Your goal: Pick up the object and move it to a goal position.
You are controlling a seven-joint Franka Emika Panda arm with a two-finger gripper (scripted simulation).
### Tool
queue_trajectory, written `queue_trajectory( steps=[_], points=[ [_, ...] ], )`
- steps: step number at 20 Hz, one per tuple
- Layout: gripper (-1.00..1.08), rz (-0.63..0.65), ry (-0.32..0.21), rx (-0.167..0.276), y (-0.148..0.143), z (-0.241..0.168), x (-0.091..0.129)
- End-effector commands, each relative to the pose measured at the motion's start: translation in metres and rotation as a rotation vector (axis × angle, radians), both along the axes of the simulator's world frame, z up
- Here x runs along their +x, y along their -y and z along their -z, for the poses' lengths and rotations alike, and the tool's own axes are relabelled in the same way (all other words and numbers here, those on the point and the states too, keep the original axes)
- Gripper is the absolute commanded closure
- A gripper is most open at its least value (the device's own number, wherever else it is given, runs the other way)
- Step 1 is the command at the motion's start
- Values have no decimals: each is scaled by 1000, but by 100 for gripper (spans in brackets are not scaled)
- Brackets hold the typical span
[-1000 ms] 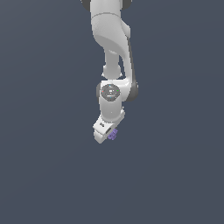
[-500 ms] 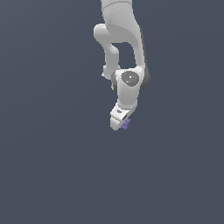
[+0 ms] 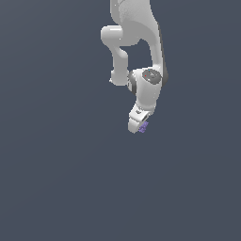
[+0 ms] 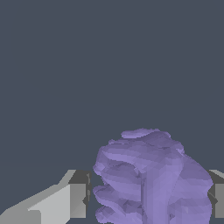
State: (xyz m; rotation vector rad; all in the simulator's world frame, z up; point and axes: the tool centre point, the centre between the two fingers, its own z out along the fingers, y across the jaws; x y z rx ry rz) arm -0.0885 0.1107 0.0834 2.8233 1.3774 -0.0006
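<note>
The object is a small purple bumpy lump [image 3: 143, 126]. It sits at the tip of my white gripper [image 3: 140, 126], which hangs from the arm in the middle of the exterior view. In the wrist view the purple lump [image 4: 151, 179] fills the space between my two fingers [image 4: 78, 197], which press on it from both sides. My gripper [image 4: 148, 194] is shut on the lump and holds it above the grey ground.
The white arm [image 3: 141, 52] reaches down from the top of the exterior view. All around is a plain dark grey surface [image 3: 56, 179] with no other objects or marks in view.
The arm has moved toward the exterior view's right and slightly upward, carrying the purple lump with it. The grip has not changed.
</note>
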Motion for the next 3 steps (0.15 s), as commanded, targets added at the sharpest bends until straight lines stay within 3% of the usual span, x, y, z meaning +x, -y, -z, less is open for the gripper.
queue_trajectory(
  steps=[1,3],
  points=[
    [108,1,0,0,-3,-1,-2],
    [108,1,0,0,-4,-1,-2]
  ],
)
